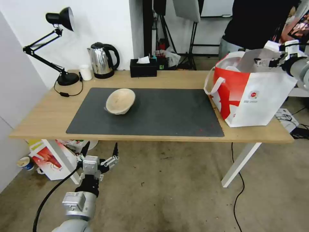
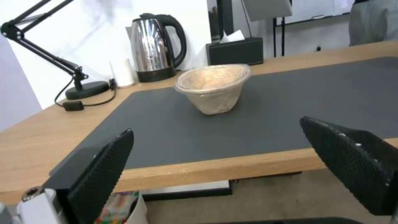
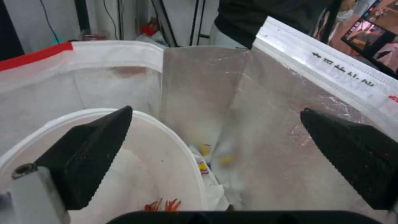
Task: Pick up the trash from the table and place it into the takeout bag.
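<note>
- A light-wood table (image 1: 42, 119) with white legs stands on a concrete floor against a white wall; a dark grey mat (image 1: 167, 112) covers its middle.
- Along the back edge stand a black desk lamp (image 1: 59, 48), a small white cup (image 1: 85, 72), a steel kettle (image 1: 102, 60) and a black tissue box (image 1: 143, 68).
- A beige bowl (image 1: 120, 101) stands upright on the mat's left part, its mouth facing up; nothing touches it.
- The red-and-white bag (image 1: 251, 96) stands on the table's right end, just off the mat, its mouth open and a white loop handle hanging on the side toward the mat.
- The right gripper (image 3: 215, 149) hangs over the bag's mouth, fingers spread wide and holding nothing.
- Below it, in the right wrist view, a white plastic bowl (image 3: 166, 161) with red bits sits inside the bag against the silver lining (image 3: 269, 130).
- The left gripper (image 1: 99, 153) waits low in front of the table's near edge, below the tabletop, fingers apart and empty; it points toward the beige bowl, well apart from it.
- Under the table's left end sits a red-white printed box (image 1: 51, 161) on the floor.
</note>
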Robot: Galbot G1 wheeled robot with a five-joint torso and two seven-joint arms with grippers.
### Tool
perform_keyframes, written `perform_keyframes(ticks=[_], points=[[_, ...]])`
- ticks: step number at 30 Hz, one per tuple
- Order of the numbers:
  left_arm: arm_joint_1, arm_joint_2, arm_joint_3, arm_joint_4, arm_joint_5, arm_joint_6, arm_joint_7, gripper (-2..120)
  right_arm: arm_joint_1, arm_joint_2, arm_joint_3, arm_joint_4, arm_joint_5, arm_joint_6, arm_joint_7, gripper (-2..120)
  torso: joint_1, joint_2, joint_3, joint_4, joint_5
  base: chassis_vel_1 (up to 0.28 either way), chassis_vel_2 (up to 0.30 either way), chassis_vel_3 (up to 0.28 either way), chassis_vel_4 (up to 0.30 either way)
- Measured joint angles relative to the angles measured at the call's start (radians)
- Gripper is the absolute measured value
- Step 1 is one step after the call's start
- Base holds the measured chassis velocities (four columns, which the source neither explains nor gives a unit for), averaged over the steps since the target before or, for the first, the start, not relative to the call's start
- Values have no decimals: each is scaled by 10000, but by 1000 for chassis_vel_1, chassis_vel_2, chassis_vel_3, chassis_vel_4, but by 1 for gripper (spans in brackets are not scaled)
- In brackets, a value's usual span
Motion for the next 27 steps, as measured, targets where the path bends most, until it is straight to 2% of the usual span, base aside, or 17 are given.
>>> perform_keyframes(ticks=[7,10,11,14,15,17,18,21,22,25,27], points=[[0,0,0,0,0,0,0,100,-196,33,451,250,365,412,139,100,0,0,0,-1,0,0,0,0,0],[0,0,0,0,0,0,0,100,-839,136,1245,966,906,1449,619,100,0,0,0,0,-1,0,0,0,0],[0,0,0,0,0,0,0,100,-839,136,1245,966,906,1449,619,100,0,0,0,0,-1,0,0,0,0],[0,0,0,0,0,1,-1,100,-1594,255,1980,2110,1149,2792,1256,100,0,0,1,0,1,0,0,0,0],[0,0,0,0,0,1,-1,100,-1594,255,1980,2110,1149,2792,1256,100,0,0,1,0,1,0,0,0,0],[-1,0,0,0,0,0,0,100,-2128,295,2424,3169,1166,3711,1789,100,0,0,0,3,-3,0,0,0,0],[-1,0,0,0,0,0,0,100,-2128,295,2424,3169,1166,3711,1789,100,0,0,0,3,-3,0,0,0,0],[0,-2,0,0,0,0,-1,100,-3035,336,3182,4680,908,4622,2653,100,0,1,0,0,-6,0,0,0,0],[0,-2,0,0,0,0,-1,100,-3035,336,3182,4680,908,4622,2653,100,0,1,0,0,-6,0,0,0,0],[0,0,0,0,0,0,0,100,-5016,491,4497,6757,-1,5050,3718,100,-1,1,-1,0,-5,0,0,0,0],[0,0,0,0,0,0,-1,100,-5390,551,4688,7040,-222,5137,3826,100,-1,1,-1,-1,-4,0,0,0,0]])
